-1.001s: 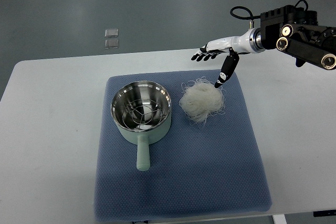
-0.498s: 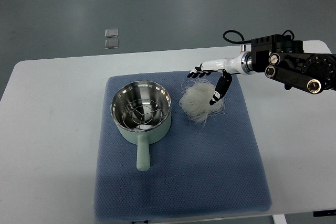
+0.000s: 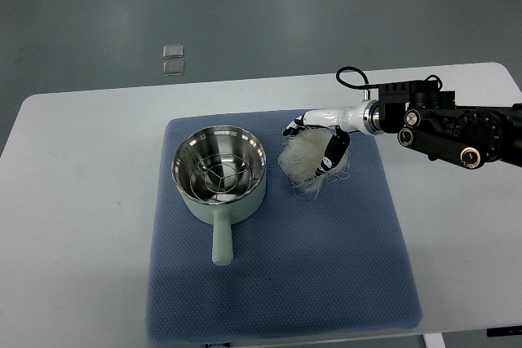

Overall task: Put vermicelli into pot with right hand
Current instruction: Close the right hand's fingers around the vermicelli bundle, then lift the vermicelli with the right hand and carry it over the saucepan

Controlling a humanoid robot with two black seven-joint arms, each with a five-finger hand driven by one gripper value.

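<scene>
1. The vermicelli (image 3: 308, 160) is sitting as a pale, tangled nest of thin white strands, loose threads straggling out around its edges, on the blue mat (image 3: 326, 266) toward the mat's far right part, just beside the pot (image 3: 218, 170).
2. The pot is standing upright near the mat's far left corner, mint green outside and shiny steel inside, with a wire rack showing in its bowl and its handle pointing toward the near edge of the white table (image 3: 73, 226).
3. My right hand (image 3: 318, 140) is reaching in from the right edge of the table, and my fingers (image 3: 292, 129) are arching wide over the far side of the nest while my thumb is pressing down into its right side.
4. I cannot tell whether my fingers are actually gripping strands; the fingertips are sinking into the tangle and getting lost there.
5. My right arm's black housing is running off the picture's right edge, so only part of it is showing.
6. Two small squares (image 3: 173, 59) are lying on the grey floor beyond the table; what they are is too small to make out.
</scene>
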